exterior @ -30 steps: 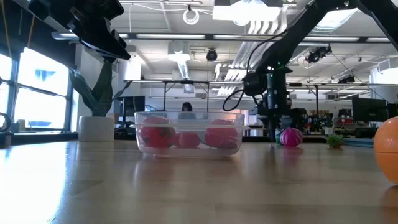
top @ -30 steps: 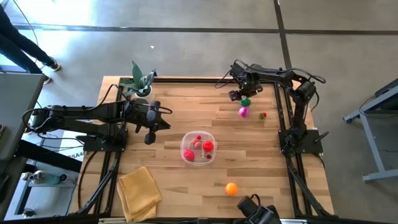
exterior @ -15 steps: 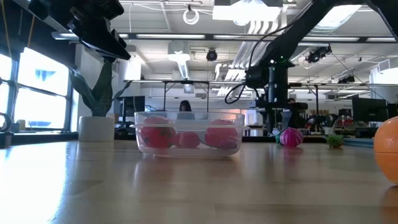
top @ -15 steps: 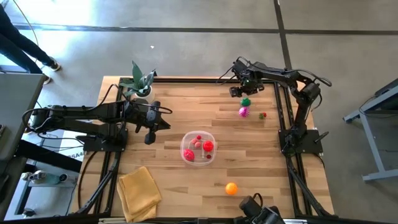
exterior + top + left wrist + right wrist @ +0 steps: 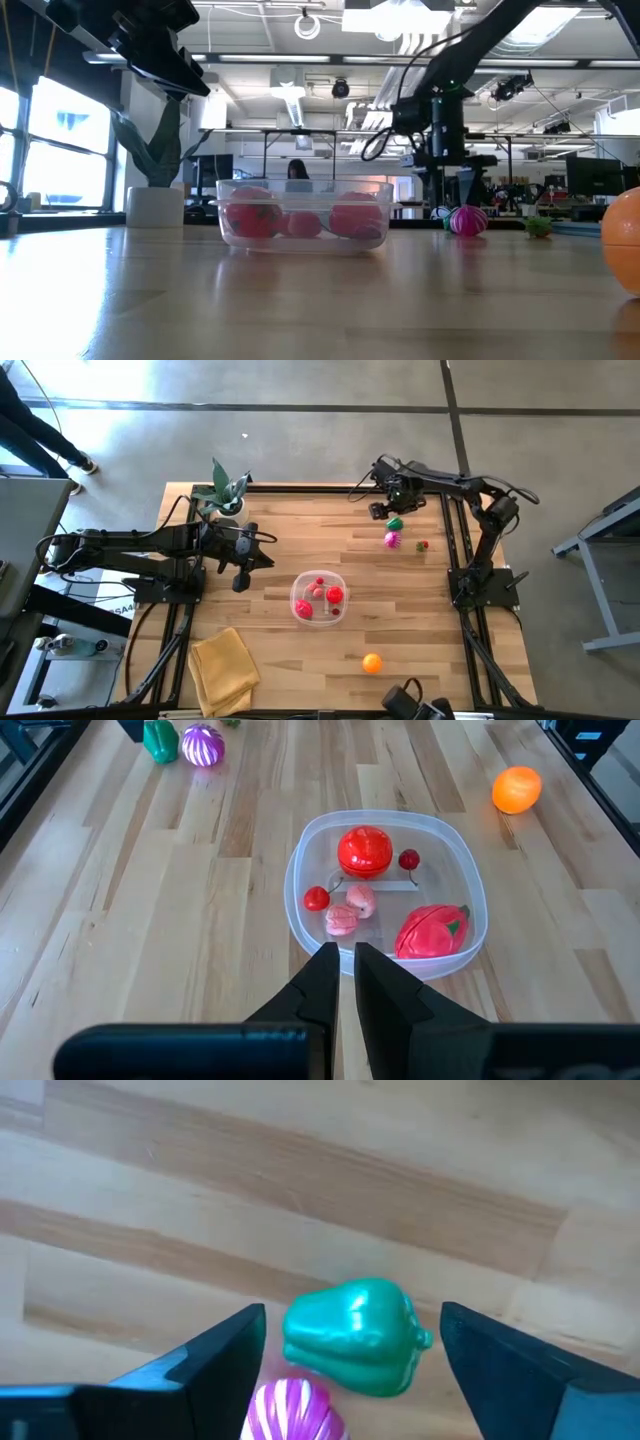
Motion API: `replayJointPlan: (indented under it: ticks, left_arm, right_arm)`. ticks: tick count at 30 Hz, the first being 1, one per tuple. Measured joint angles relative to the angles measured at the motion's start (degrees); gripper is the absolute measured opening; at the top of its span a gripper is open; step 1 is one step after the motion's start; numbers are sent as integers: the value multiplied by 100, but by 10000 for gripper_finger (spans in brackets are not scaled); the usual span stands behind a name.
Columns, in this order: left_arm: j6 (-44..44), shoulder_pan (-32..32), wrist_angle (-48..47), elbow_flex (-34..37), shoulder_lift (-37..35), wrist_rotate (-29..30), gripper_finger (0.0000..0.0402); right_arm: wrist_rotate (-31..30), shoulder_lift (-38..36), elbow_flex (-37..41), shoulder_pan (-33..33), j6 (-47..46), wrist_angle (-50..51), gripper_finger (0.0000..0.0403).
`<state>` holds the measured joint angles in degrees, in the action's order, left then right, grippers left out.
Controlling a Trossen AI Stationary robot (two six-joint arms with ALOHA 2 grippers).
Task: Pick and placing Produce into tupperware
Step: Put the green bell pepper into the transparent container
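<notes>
The clear tub (image 5: 319, 599) sits mid-bench (image 5: 400, 610). The left wrist view best shows its contents: a red tomato (image 5: 364, 851), a small cherry (image 5: 409, 859), pink pieces (image 5: 352, 910) and a red-pink fruit (image 5: 431, 929). The left gripper (image 5: 345, 975) hovers beside the tub, fingers pressed together. Beyond the tub, the right gripper (image 5: 385, 512) hangs with fingers spread over a green pepper (image 5: 355, 1335), which touches a magenta striped vegetable (image 5: 292, 1411). An orange (image 5: 372, 662) lies on the tub's near side.
</notes>
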<state>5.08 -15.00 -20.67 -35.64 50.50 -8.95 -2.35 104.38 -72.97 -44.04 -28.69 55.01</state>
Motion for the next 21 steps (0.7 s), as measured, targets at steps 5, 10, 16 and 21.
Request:
replayJointPlan:
  ticks: [5, 10, 16, 21]
  left_arm:
    - [-2, 2, 0, 0, 0, 0, 26]
    - [0, 0, -2, 0, 2, 0, 26]
    - [-1, 1, 1, 0, 1, 0, 26]
    - [-1, 2, -2, 0, 0, -1, 26]
  right_arm:
    - [-317, -29, 57, 162, -108, 19, 310]
    - [-93, -36, 551, 133, -235, -329, 325]
    - [384, -374, 1234, -27, -208, -1365, 333]
    - [523, -490, 1505, -162, -224, -1654, 333]
